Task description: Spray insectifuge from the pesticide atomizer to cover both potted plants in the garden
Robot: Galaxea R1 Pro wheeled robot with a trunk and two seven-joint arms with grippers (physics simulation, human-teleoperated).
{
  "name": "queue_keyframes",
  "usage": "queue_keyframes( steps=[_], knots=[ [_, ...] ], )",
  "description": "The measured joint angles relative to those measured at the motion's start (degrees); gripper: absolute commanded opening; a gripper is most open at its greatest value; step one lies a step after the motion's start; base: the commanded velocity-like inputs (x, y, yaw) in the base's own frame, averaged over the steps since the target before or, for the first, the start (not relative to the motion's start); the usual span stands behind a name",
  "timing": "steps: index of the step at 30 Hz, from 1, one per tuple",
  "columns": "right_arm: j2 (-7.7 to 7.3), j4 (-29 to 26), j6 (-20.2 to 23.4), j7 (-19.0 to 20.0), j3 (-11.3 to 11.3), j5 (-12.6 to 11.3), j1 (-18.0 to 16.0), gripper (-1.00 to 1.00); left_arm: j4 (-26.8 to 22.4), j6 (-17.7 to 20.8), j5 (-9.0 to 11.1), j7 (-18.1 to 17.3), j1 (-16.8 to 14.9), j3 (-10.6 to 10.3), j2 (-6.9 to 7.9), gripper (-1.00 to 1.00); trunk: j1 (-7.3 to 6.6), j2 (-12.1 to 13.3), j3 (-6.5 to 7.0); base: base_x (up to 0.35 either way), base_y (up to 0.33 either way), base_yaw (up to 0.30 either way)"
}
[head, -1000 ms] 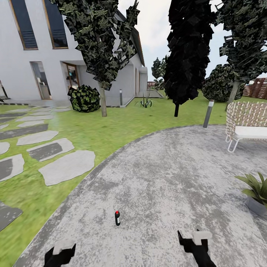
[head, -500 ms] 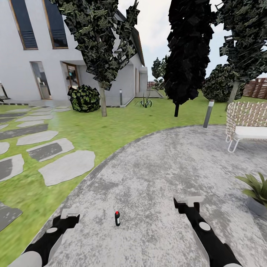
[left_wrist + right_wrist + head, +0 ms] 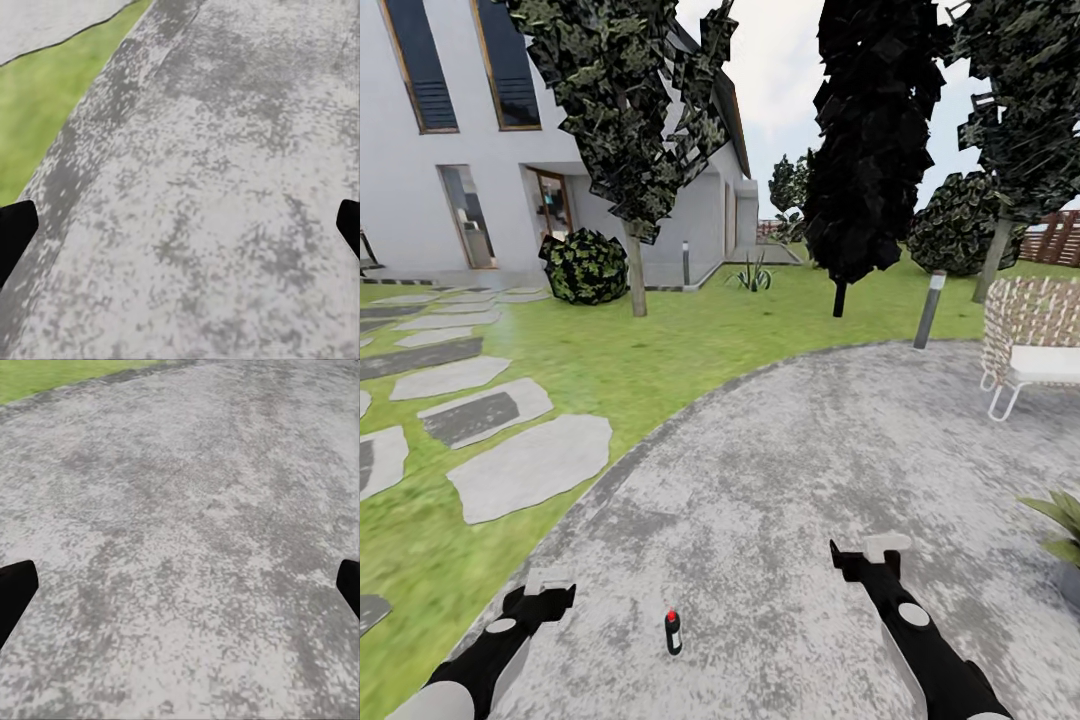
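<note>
Pesticide atomizer (image 3: 673, 632) stands upright on gravel — potted plant (image 3: 1060, 530) cropped.

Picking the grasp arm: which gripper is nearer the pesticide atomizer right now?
Left, narrowly. The left gripper hovers to the left of the pesticide atomizer standing on the gravel; the right gripper sits farther off on its other side.

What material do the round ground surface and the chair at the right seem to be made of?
The round ground surface looks like rough matte concrete or packed gravel: mottled grey speckle. The chair seems woven wicker, from its tan lattice, on a thin white frame, probably metal, with a white cushion.
</note>
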Motion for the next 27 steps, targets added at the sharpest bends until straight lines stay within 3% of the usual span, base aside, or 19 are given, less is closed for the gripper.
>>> queue_keyframes(
  steps=[6, 19, 27],
  knots=[
    [-0.03, 0.0, 0.0, 0.0, 0.0, 0.0, 0.0, 1.00, 0.0, 0.0, 0.0, 0.0, 0.2, 0.0, -0.20, 1.00, 0.01, 0.0, 0.00, 0.265, 0.064, -0.063],
    [0.01, -0.1, 0.0, -0.1, -0.1, 0.0, 0.0, 1.00, 0.0, 0.0, -0.1, -0.7, 0.3, 0.0, -0.04, 1.00, 0.03, 0.0, 0.00, 0.026, 0.015, -0.181],
    [0.02, -0.2, -0.1, -0.2, -0.1, 0.0, 0.0, 1.00, 0.0, 0.0, -0.1, -1.4, 0.4, 0.0, 0.08, 1.00, 0.03, 0.0, 0.00, -0.005, 0.235, -0.131]
  ],
)
